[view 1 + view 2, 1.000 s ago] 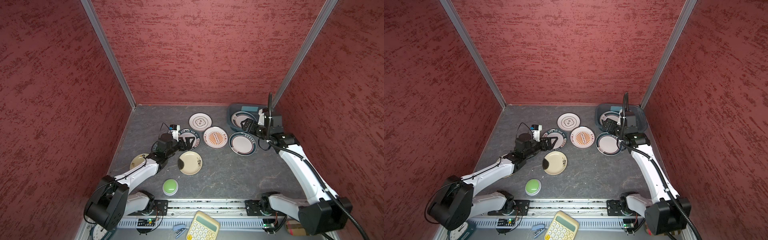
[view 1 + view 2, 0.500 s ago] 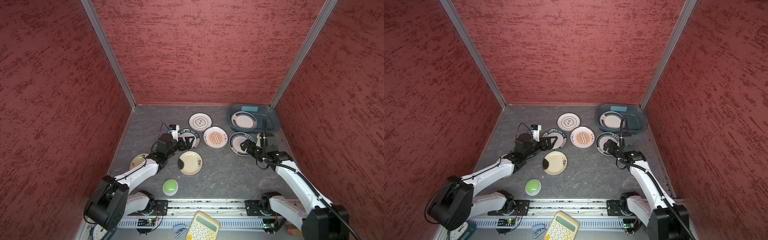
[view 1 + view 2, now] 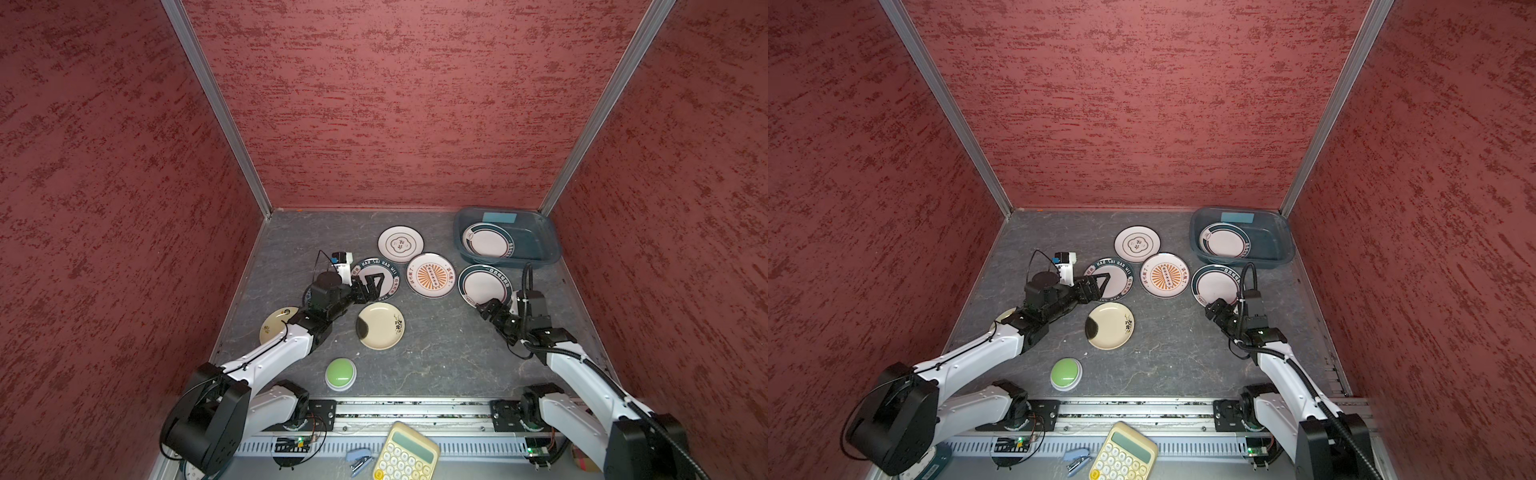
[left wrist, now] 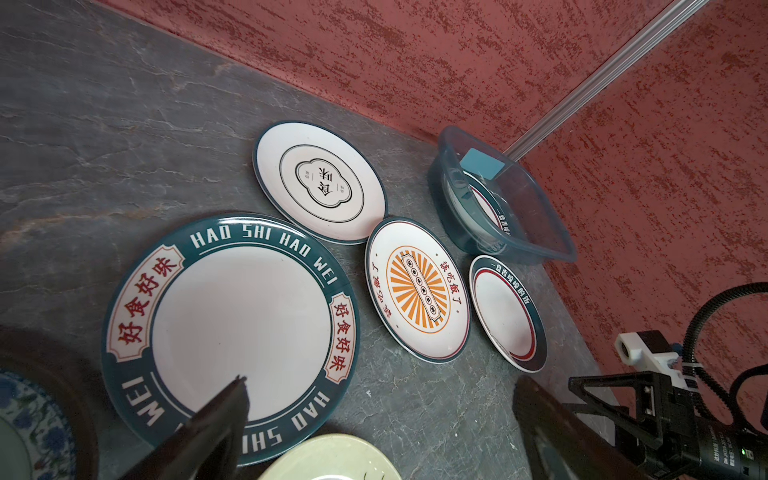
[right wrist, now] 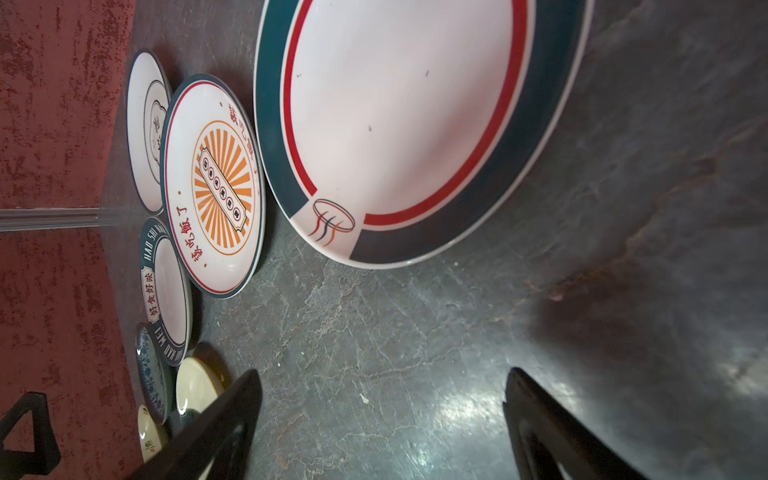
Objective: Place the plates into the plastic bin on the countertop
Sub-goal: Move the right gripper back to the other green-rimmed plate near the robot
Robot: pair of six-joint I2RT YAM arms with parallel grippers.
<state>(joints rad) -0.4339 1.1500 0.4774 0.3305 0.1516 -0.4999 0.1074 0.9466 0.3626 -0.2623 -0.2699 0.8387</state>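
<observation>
The plastic bin (image 3: 550, 249) stands at the back right of the countertop (image 3: 436, 345) with one green-rimmed plate (image 3: 486, 243) inside. Several plates lie flat outside it: a black-emblem plate (image 3: 400, 244), a lettered green-rimmed plate (image 3: 371, 263), an orange sunburst plate (image 3: 430, 275), a green-and-red-rimmed plate (image 3: 482, 282) and two cream ones (image 3: 380, 325) (image 3: 274, 324). My left gripper (image 4: 380, 382) hangs open over the near side of the lettered plate. My right gripper (image 5: 383, 374) is open and low at the near edge of the green-and-red-rimmed plate (image 5: 399, 104), with only countertop between its fingers.
A green dome button (image 3: 340, 372) sits near the front. A yellow calculator (image 3: 405, 455) and a blue stapler (image 3: 359, 461) lie beyond the front rail. A blue-patterned plate (image 4: 25, 419) lies partly under the left arm. Red walls close in three sides.
My right arm has pulled back from over the bin and come down toward the front, in front of the green-and-red-rimmed plate. The left arm has stayed still.
</observation>
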